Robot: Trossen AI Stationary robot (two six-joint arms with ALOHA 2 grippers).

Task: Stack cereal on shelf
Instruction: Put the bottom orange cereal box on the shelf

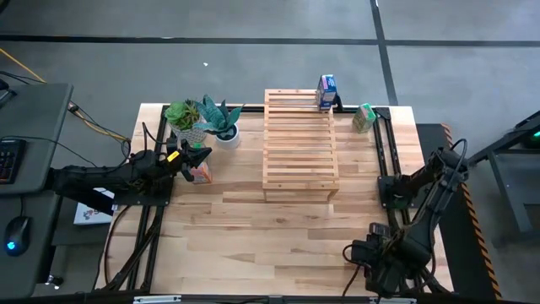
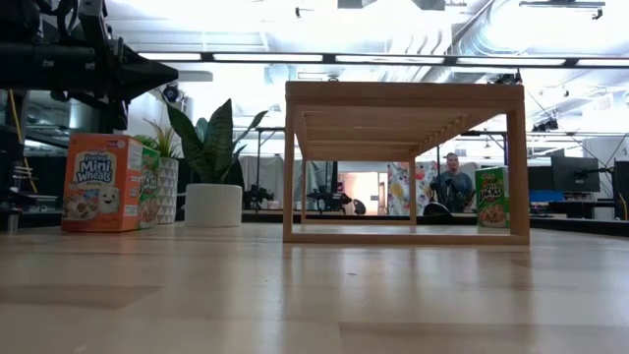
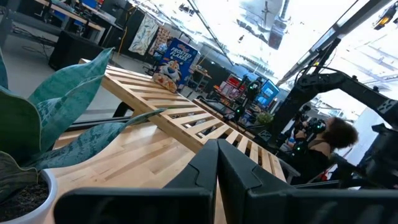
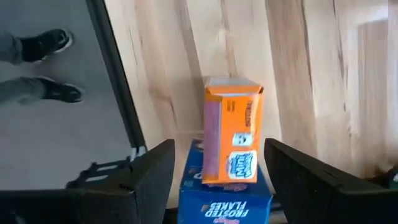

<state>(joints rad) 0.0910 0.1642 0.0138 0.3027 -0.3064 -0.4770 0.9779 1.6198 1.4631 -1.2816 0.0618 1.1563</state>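
Orange cereal box stands left of the shelf, beside the left gripper, fingers seemingly pressed together, empty. Blue box tops the shelf's far end; right gripper gapes near-right of it.

Both arms are dark, near-black, built of chunky jointed links; the left arm carries a small yellow mark near its wrist (the lettering is too small to read). The right arm is draped with looping black cables. Up close, the fingers are matte black, broad, angular wedges.
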